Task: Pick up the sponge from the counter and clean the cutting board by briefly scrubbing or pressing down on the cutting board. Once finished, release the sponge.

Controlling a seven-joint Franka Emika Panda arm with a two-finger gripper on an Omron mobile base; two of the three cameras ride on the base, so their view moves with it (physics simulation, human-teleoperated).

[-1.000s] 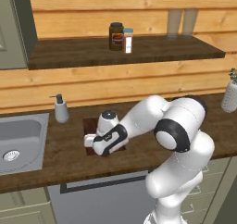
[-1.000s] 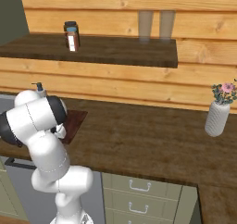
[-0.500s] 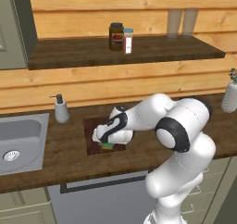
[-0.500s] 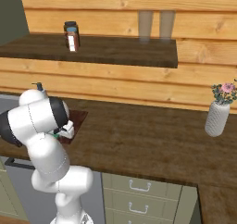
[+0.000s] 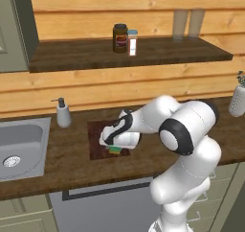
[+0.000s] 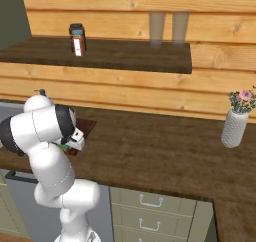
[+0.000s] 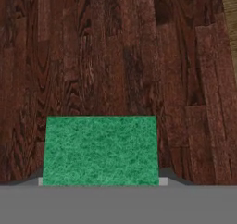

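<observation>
- Right now the gripper (image 5: 114,147) is down over the cutting board (image 5: 95,140), with the sponge (image 5: 115,150) between its fingers; its green and yellow edge shows just beneath the white hand in the left base view.
- Seen along the hand, the sponge (image 7: 101,150) sits square between the two finger tips, one at each lower corner (only slivers of them show), so the jaws are closed on the sponge.
- The sponge's green face covers the lower middle of that view, and the cutting board (image 7: 115,52) spreads behind it, reddish-brown with a strong grain.
- The cutting board lies flat on the counter (image 5: 57,168), and the sponge is over its front half, towards the counter's front edge.
- I cannot tell whether the sponge presses on the board or hangs just above it.
- To the left of the cutting board, set into the counter, is the steel sink (image 5: 21,145), with a soap dispenser (image 5: 62,114) standing between the two, nearer the wall.
- From the right base view, the cutting board (image 6: 86,127) peeks out behind the arm's bulk, with a sliver of the green sponge (image 6: 64,146) at its near edge.
- Well to the right of the cutting board, a white vase with flowers (image 6: 236,121) stands on the counter.
- Above the cutting board runs a wall shelf (image 5: 129,53) holding a dark jar (image 5: 120,38) and a small white-labelled shaker (image 5: 132,42) side by side.
</observation>
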